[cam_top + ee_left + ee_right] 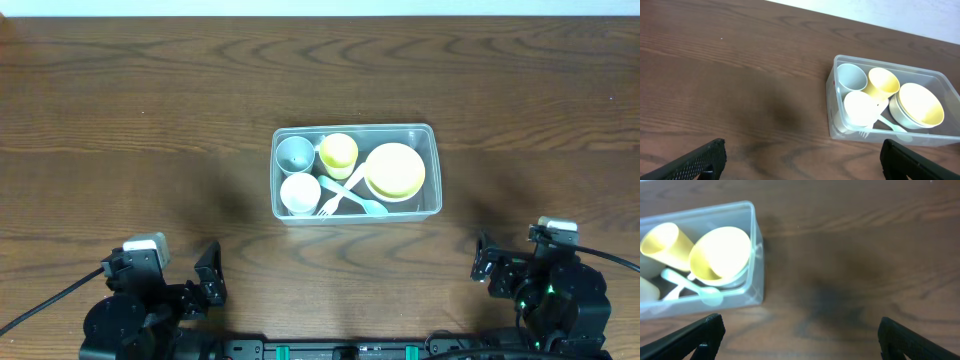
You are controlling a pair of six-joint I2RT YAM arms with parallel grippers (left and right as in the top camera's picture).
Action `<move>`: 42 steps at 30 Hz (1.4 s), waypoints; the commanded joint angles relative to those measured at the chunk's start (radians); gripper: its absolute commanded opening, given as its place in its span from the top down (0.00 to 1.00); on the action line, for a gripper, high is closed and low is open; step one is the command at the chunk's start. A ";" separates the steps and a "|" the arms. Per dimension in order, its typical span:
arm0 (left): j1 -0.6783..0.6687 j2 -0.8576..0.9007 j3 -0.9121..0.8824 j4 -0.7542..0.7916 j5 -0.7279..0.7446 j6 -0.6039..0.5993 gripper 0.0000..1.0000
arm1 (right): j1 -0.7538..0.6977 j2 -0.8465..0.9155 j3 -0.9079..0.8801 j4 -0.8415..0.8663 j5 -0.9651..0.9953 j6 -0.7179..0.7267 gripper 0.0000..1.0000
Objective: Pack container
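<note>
My left end effector (802, 152) hangs high, fingers spread wide, holding nothing. The container (355, 128) sits mid-tabletop (150, 120), ahead and between both arms, with its long axis running left to right and cups (338, 152), bowl (394, 170) and cutlery (345, 197) inside. My right end effector (800, 326) – likewise spread and empty – looks slightly nearer. Open wood lies on every side of the container.
</note>
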State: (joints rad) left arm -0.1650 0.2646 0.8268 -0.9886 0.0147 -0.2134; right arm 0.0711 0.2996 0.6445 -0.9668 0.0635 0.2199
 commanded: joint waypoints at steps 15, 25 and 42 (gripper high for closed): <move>0.002 -0.003 -0.006 -0.002 -0.016 -0.010 0.02 | 0.020 -0.288 -0.269 0.237 -0.102 -0.064 0.01; 0.002 -0.003 -0.006 -0.002 -0.015 -0.010 0.02 | 0.022 -0.295 -0.449 0.727 -0.101 -0.161 0.01; 0.002 -0.003 -0.006 -0.002 -0.016 -0.010 0.02 | 0.028 -0.295 -0.639 0.893 -0.075 -0.330 0.01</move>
State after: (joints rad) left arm -0.1650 0.2646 0.8249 -0.9901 0.0143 -0.2134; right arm 0.0891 0.0135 0.0074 -0.0681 -0.0227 -0.0841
